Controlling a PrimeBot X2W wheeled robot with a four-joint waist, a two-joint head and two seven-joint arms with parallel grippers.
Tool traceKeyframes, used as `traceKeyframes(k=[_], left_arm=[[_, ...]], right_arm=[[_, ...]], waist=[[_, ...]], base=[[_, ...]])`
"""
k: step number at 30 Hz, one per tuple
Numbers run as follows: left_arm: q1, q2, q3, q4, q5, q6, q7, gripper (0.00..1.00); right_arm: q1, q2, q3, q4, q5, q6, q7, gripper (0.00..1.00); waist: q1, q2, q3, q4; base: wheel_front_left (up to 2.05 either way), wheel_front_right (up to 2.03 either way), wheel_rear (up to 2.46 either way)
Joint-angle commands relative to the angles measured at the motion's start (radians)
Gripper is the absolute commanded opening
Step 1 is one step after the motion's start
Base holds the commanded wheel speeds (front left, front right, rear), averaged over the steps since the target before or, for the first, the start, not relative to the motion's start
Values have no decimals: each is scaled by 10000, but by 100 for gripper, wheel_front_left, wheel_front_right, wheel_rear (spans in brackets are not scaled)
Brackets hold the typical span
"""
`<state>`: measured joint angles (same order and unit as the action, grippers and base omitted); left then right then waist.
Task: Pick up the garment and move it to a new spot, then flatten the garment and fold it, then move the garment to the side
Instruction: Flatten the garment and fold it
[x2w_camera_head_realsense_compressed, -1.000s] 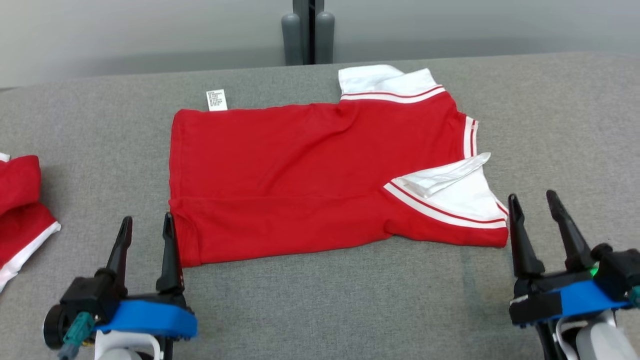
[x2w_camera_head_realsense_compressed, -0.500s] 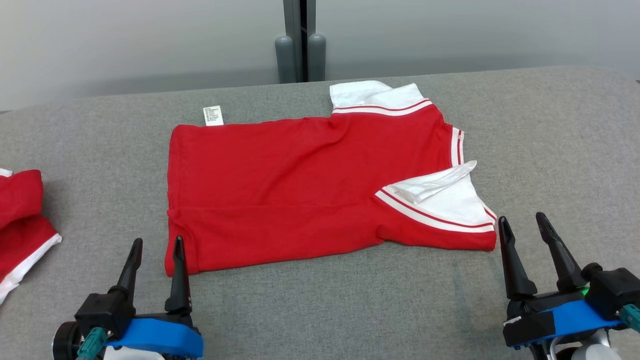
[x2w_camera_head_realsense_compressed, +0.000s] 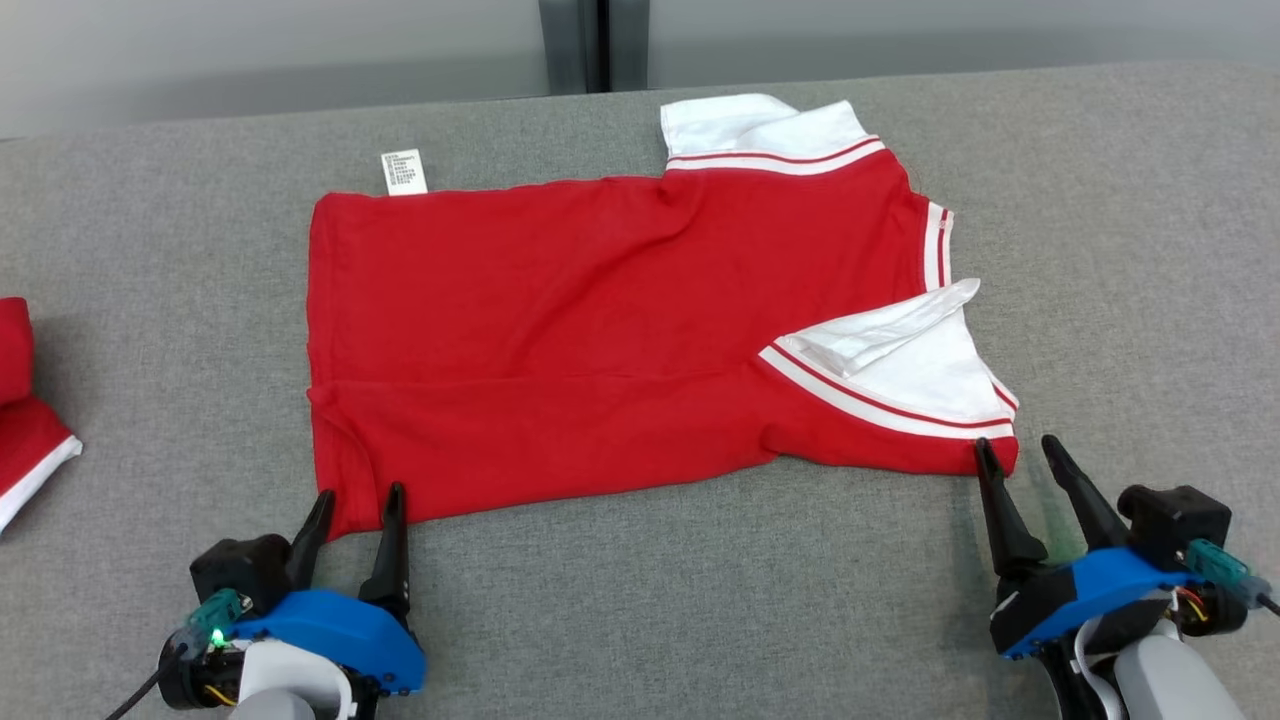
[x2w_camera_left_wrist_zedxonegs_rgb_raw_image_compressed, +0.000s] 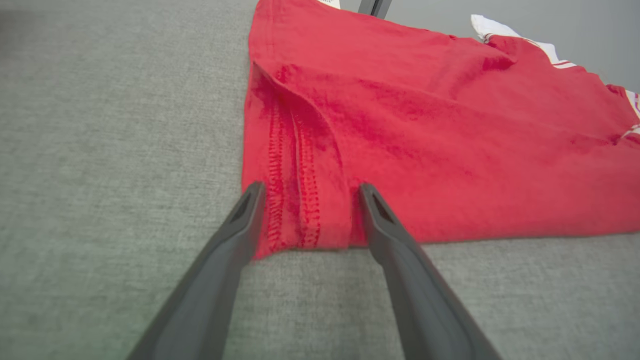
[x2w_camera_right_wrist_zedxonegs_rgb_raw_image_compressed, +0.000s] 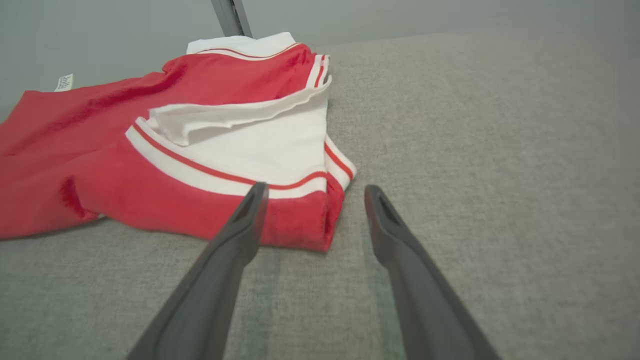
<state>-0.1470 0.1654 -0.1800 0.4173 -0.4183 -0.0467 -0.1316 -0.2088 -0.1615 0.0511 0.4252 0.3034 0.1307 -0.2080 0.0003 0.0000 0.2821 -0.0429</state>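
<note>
Left hand (x2w_camera_head_realsense_compressed: 360, 490) advanced, spread astride garment (x2w_camera_head_realsense_compressed: 600, 330) corner | right hand (x2w_camera_head_realsense_compressed: 1017, 442) advanced, spread at sleeve (x2w_camera_head_realsense_compressed: 900, 395)

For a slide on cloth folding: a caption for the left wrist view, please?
Open left pincer poised at the hemmed corner of a red shirt lying on a grey table.

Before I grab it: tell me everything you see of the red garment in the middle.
The red garment is knit-looking cloth, folded into a rough rectangle, flat on the grey surface. White sections with red-and-white stripe trim sit at its far-right and near-right corners; a white label pokes from the far-left edge. The open left gripper and right gripper straddle its near corners, not clamped.
</note>
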Motion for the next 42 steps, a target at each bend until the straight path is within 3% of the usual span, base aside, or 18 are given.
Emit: traceKeyframes(k=[1, 3, 5, 6, 7, 8, 15, 24, 30, 42], left_arm=[[-226, -9, 50, 226, -210, -100, 126, 100], [-355, -67, 82, 593, -489, -234, 412, 100], [-464, -68, 57, 912, -716, -344, 745, 100], [-490, -81, 62, 1022, -839, -397, 863, 48], [-525, -31, 38, 1095, -868, -449, 919, 16], [-540, -22, 12, 1137, -974, -486, 997, 0], [-369, 288, 36, 492, -971, -555, 708, 0], [508, 730, -88, -1228, -964, -249, 1497, 0], [1859, 1146, -17, -2624, -1177, 171, 2571, 0], [2781, 1360, -112, -3299, -1450, 484, 3457, 0]], right_arm=[[-304, -70, 122, 293, 126, 2, -59, 100], [-662, -86, 348, 770, 320, 2, -32, 98], [-985, -176, 524, 1188, 529, 2, -65, 36], [-1105, -189, 609, 1336, 598, 2, -62, 10], [-1226, -214, 684, 1450, 693, 3, -84, 0], [-1320, -256, 749, 1549, 779, 3, -122, 0], [-1336, -565, 906, 1565, 1438, 2, -411, 0], [-106, -723, 783, 620, 1956, 2, -432, 0], [1790, -390, 182, -987, 1856, 2, 140, 0], [3893, 599, -715, -3588, 962, 2, 1369, 0]], waist=[[-3, 0, 76, 35], [-3, 0, 113, 55], [-3, 0, 158, 70], [-3, 0, 168, 78], [-3, 0, 183, 89], [-3, 0, 190, 104], [-3, 0, 111, 242], [-3, 0, -336, 324], [-3, 0, -964, 402], [-3, 0, -1220, 393]], base=[[0, 0, 0], [0, 0, 0], [0, 0, 0], [0, 0, 0], [0, 0, 0], [0, 0, 0], [0, 0, 0], [0, 0, 0], [0, 0, 0], [0, 0, 0]])
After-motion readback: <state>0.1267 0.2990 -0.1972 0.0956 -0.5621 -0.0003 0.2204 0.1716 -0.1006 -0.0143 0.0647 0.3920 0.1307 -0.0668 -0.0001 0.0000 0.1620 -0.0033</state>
